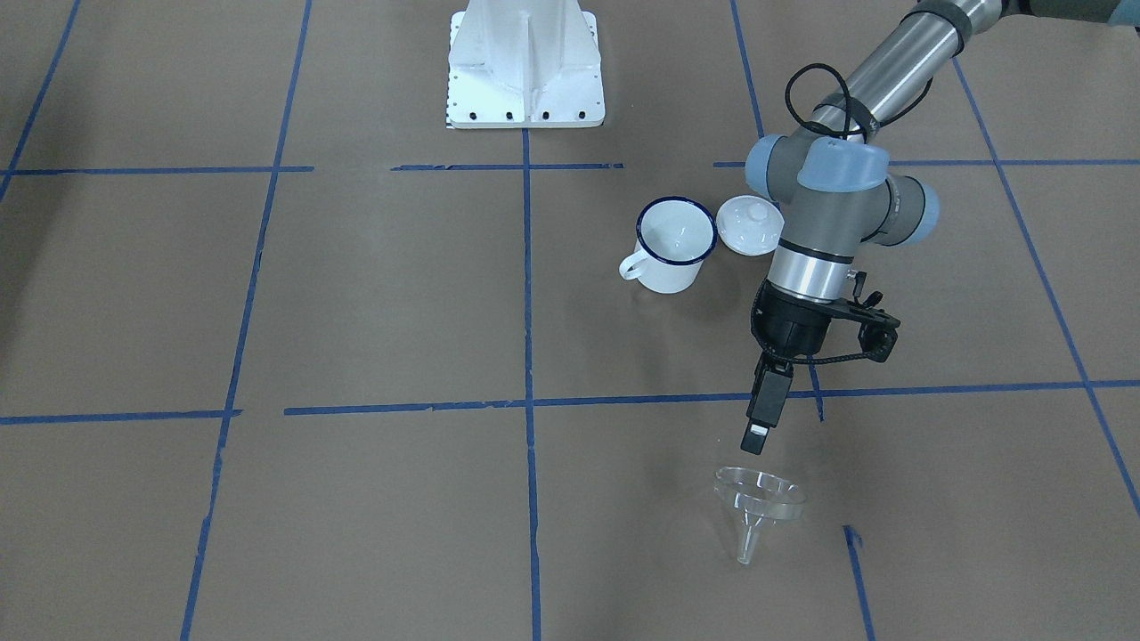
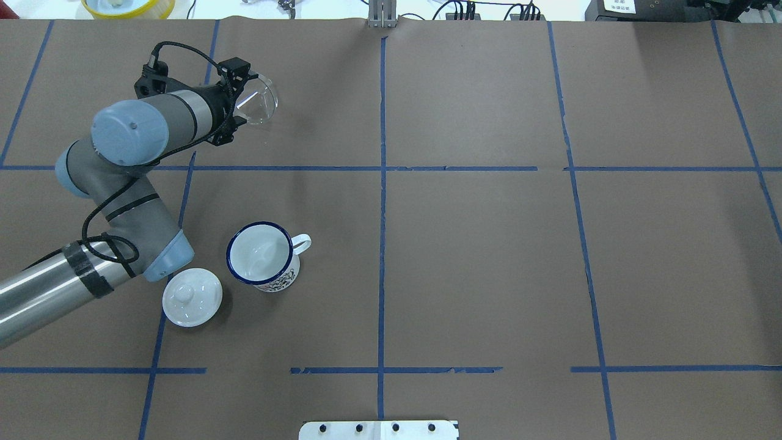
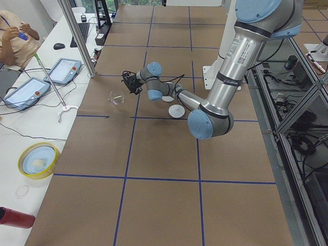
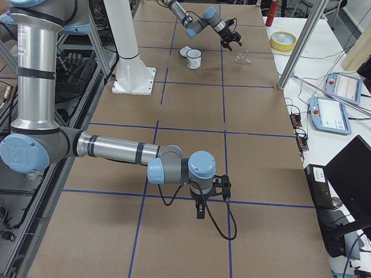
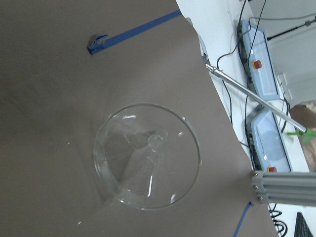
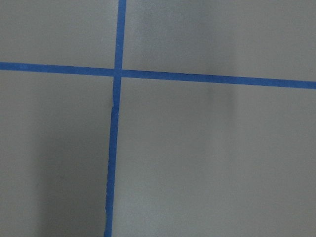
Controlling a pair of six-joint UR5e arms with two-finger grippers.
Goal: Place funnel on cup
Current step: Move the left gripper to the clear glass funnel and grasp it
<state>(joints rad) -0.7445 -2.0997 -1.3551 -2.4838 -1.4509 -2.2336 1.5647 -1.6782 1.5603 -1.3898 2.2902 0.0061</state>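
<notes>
Funnel (image 5: 147,155) lies on its side just below and ahead of your left gripper (image 1: 759,434), untouched, jaws open; looks like step 1 of 2, the reach: next, descend, pinch the rim, then carry it to the cup (image 1: 674,245) standing well behind the wrist.

We are seeing the left gripper (image 1: 755,438) open; the right gripper (image 4: 200,213) is showing too small to judge.

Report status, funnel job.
Left gripper over funnel, right gripper far off; left open, right's fingers unreadable. Funnel on its side, ungrasped. Cup upright, lid beside it.
</notes>
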